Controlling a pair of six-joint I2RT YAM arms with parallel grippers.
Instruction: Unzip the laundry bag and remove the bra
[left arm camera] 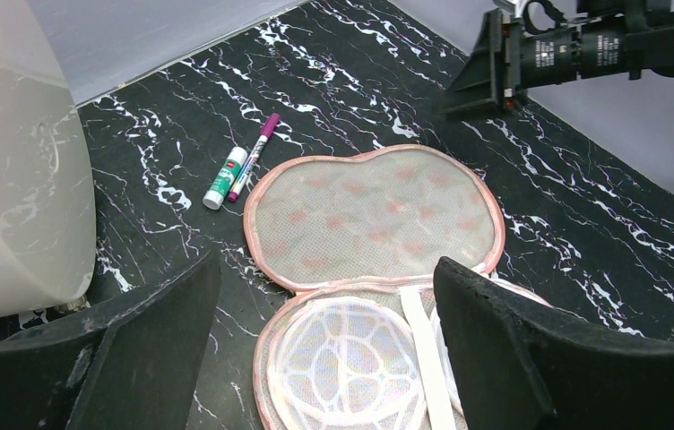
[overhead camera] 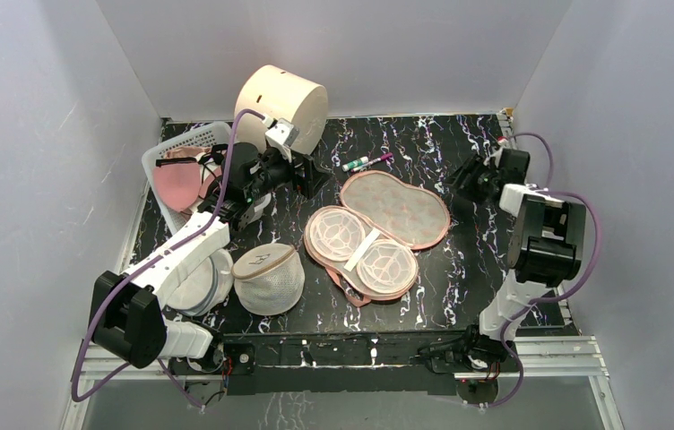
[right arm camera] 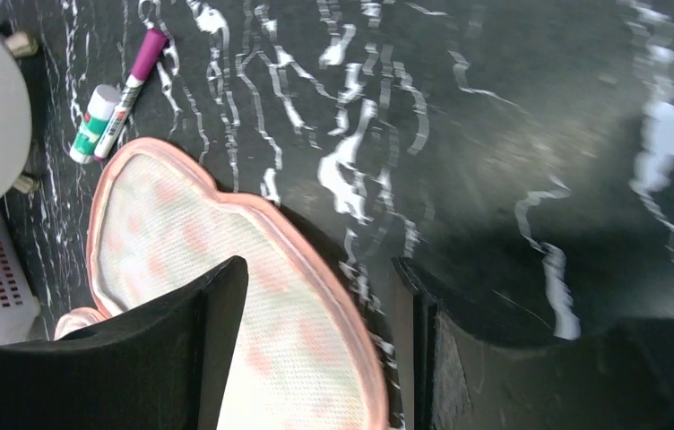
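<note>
The laundry bag lies unzipped and spread open flat at mid-table, its peach lid toward the back and its pale lining with two white mesh cups toward the front. No bra shows inside it. The pink bra with black straps lies in the white basket at the left. My left gripper is open and empty, just left of the bag; in the left wrist view the open bag shows between its fingers. My right gripper is open and empty above the lid's right edge.
A white basket stands at the back left beside a big cream cylinder. Two white mesh dome bags sit at the front left. A glue stick and a purple marker lie behind the bag.
</note>
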